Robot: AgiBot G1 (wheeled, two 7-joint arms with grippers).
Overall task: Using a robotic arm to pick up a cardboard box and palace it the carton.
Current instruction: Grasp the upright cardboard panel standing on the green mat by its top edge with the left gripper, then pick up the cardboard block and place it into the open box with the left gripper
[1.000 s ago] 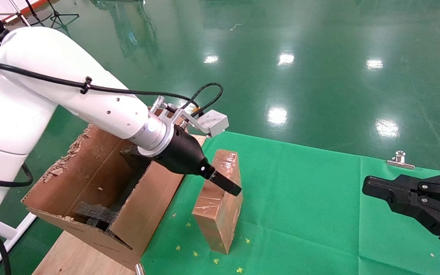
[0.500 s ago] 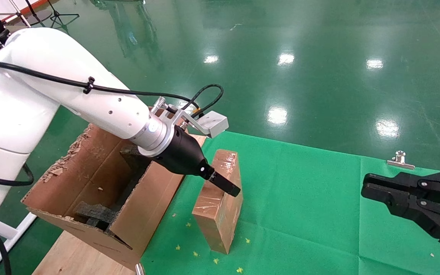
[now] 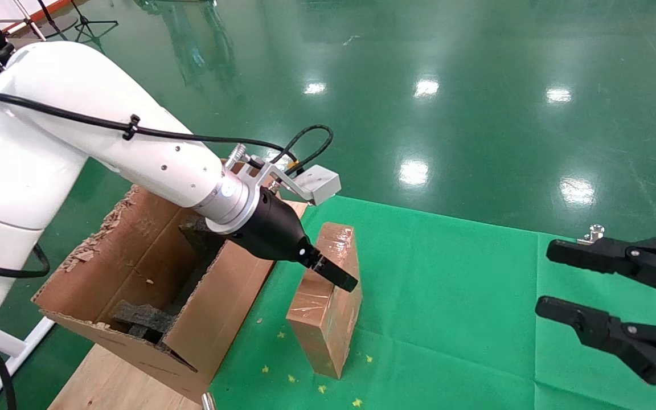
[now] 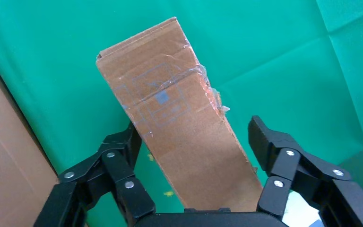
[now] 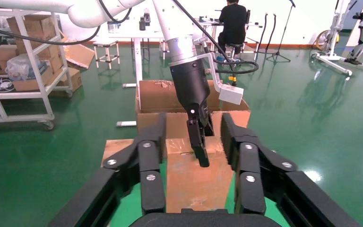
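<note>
**Left fingers straddle box, no contact yet**

Fingers, head view: left gripper (image 3: pixel 336 277) sits over the upright cardboard box (image 3: pixel 326 300) on the green cloth (image 3: pixel 453 296); carton (image 3: pixel 151 296) is beside it on the arm side. Right gripper (image 3: pixel 556 279) is partly open, well apart from the box.

Left wrist: fingers (image 4: pixel 123 156) are spread, the box (image 4: pixel 179 127) between them, with gaps on both sides.

Right wrist: spread fingers (image 5: pixel 149 156) frame the box (image 5: pixel 194 182) farther off.

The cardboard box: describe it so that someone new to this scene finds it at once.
On the green cloth, just right of the large torn carton, stands the cardboard box on its narrow side, between the open left gripper's fingers. It is far smaller than the carton and wrapped in shiny clear tape.
</note>
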